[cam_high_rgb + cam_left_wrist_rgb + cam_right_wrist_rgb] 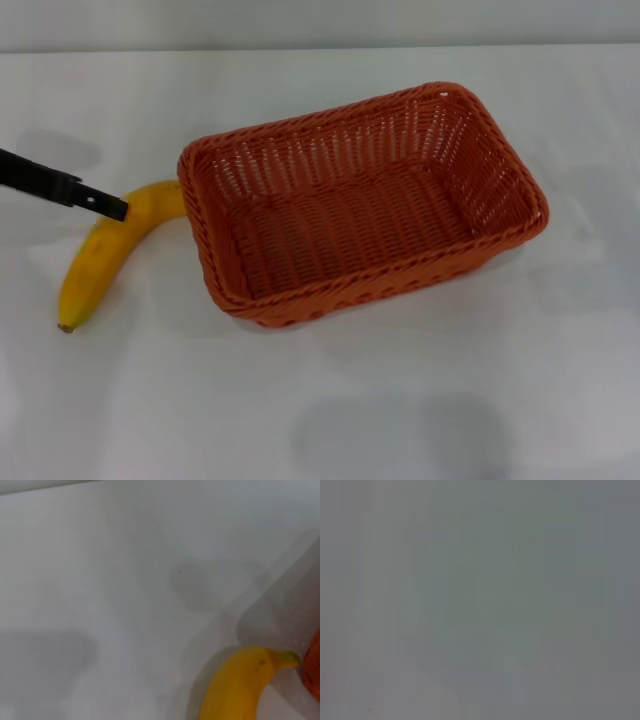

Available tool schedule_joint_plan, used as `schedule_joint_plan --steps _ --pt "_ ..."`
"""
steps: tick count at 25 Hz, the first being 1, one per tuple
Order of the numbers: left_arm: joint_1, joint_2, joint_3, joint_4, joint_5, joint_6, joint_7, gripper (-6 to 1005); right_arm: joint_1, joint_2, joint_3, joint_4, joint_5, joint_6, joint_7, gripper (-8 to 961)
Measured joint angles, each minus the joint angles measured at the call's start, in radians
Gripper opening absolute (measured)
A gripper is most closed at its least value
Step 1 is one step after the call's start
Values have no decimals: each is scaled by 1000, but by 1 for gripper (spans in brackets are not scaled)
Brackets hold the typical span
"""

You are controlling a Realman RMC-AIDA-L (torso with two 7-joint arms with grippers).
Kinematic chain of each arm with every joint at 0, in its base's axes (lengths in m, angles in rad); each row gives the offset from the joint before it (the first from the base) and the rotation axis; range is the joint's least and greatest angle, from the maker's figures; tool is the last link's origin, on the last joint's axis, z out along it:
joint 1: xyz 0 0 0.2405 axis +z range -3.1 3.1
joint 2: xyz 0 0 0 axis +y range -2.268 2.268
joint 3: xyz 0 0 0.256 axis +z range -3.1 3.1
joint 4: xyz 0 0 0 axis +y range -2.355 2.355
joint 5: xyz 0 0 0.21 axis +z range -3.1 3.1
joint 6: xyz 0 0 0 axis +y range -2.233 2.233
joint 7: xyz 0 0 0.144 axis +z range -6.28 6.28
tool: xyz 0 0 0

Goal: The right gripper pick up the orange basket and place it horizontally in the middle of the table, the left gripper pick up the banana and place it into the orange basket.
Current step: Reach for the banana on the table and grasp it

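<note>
My left pincer (118,208), grip state unclear, reaches over the banana (105,252) lying left of the orange basket (360,205) to lift it in.

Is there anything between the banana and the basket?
No. In the head view the banana's stem end reaches the basket's left rim, with nothing between them.

White table (400,420) with orange basket (360,205) and banana (105,255).
</note>
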State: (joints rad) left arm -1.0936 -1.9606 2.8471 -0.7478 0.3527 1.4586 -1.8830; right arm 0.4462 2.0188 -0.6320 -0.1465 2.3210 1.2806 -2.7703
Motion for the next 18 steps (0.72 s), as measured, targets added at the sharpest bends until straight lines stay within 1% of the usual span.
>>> schedule_joint_plan --steps 2,3,4,5,9,12,14,18 --pt "-6 -22 0 1 3 -23 0 861 4 0 0 8 0 0 0 872" --pt "-7 -29 0 1 5 -31 0 861 6 -1 0 10 0 0 0 872" --pt "-7 -29 0 1 5 -31 0 861 7 -1 0 11 0 0 0 872" --pt "-8 -39 0 20 18 -53 -2 861 8 -1 0 11 0 1 0 872" --pt "-7 -43 0 52 54 -83 -5 860 9 -2 1 12 0 5 0 872" --pt "-5 -48 0 53 66 -101 -6 860 9 -1 4 12 0 5 0 872" --pt "-5 -49 0 53 67 -103 -6 698 8 -1 9 13 0 5 1 872" --pt "0 -42 0 47 60 -104 -4 619 6 0 11 13 0 6 5 872"
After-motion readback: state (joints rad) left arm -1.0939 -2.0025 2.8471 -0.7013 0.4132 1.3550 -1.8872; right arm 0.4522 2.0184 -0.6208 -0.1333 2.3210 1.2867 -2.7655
